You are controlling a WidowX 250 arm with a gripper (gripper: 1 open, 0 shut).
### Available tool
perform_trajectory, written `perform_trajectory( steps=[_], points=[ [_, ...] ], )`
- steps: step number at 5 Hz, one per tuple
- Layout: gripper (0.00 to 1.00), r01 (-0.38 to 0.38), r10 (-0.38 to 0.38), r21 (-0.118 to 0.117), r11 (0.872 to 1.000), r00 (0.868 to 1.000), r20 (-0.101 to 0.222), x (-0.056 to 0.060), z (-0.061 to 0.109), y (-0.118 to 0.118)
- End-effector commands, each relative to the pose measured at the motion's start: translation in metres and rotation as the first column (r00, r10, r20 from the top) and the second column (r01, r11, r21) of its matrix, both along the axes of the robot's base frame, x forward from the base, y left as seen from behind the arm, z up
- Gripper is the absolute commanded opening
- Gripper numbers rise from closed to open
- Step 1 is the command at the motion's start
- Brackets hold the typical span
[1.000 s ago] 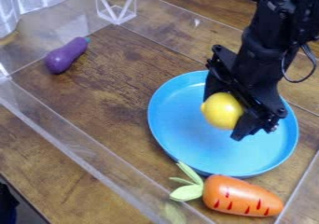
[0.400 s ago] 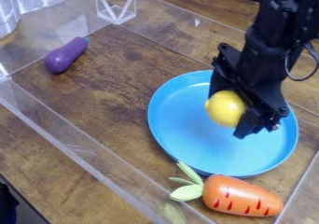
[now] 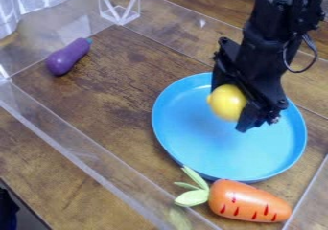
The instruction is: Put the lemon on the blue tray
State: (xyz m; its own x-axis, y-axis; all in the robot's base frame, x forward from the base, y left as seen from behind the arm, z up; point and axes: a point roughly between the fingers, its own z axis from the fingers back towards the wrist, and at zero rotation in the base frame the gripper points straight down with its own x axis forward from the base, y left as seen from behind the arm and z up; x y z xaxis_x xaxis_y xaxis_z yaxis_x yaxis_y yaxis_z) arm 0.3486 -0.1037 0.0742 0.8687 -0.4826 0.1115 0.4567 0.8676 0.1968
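Observation:
The yellow lemon (image 3: 225, 102) hangs just above the left half of the blue tray (image 3: 228, 144), a wide round blue plate on the wooden table. My black gripper (image 3: 236, 105) reaches down from the upper right and is shut on the lemon. One dark finger (image 3: 263, 112) shows to the lemon's right. Whether the lemon touches the tray surface I cannot tell; it looks slightly lifted.
An orange carrot (image 3: 244, 201) with green leaves lies near the front edge, below the tray. A purple eggplant (image 3: 67, 56) rests at the left. Clear plastic walls (image 3: 77, 138) border the table, with a clear holder (image 3: 122, 4) at the back.
The gripper with the lemon has shifted slightly up and to the left over the tray. Carrot and eggplant have stayed put.

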Motion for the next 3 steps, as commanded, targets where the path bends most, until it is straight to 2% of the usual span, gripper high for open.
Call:
perform_trajectory(
  steps=[1, 3],
  points=[
    [0.0, -0.007, 0.011, -0.042, 0.999, 0.995, 0.103, 0.0139, 0.0291, 0.0032],
    [0.0, 0.003, 0.006, -0.058, 0.998, 0.989, 0.147, 0.0161, 0.0378, 0.0064]
  ],
)
